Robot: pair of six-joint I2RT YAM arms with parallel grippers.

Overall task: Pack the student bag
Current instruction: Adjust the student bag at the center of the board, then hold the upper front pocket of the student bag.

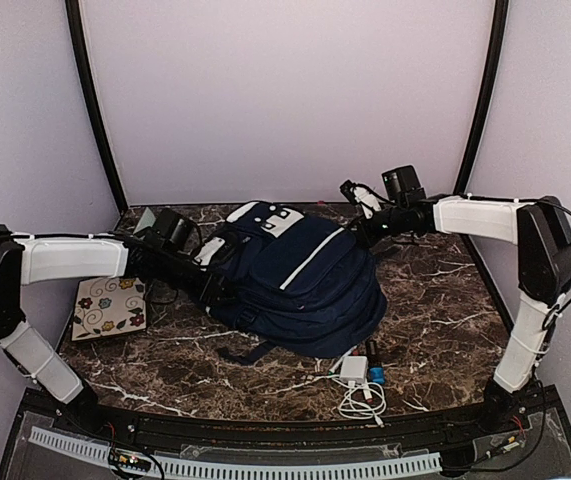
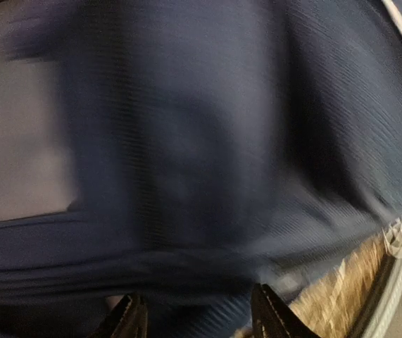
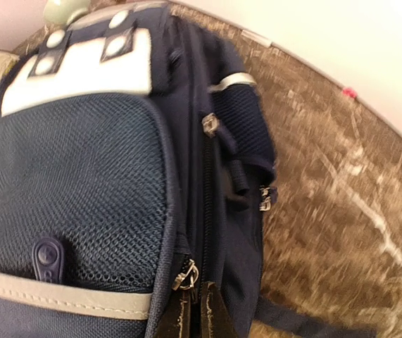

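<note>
- If the right gripper point(image 3: 195, 315) tugs now, the floppy backpack point(image 1: 305, 280), slumped mid-table point(image 1: 445, 290), could just drag or bunch up instead of opening.
- Left gripper point(image 2: 199, 317): fingers spread against its side, though that view's blurry.
- Right one: tips almost together by the zipper point(image 3: 184, 274), can't tell if it's pinching.
- Soft ribbed navy cloth, mesh pocket point(image 3: 67, 183), white trim point(image 3: 60, 299), slick marble top.

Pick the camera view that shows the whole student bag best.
Top external: nearly the whole student bag is in frame. The right wrist view shows only its top end, mesh pocket and zippers; the left wrist view shows only blurred navy fabric.
</note>
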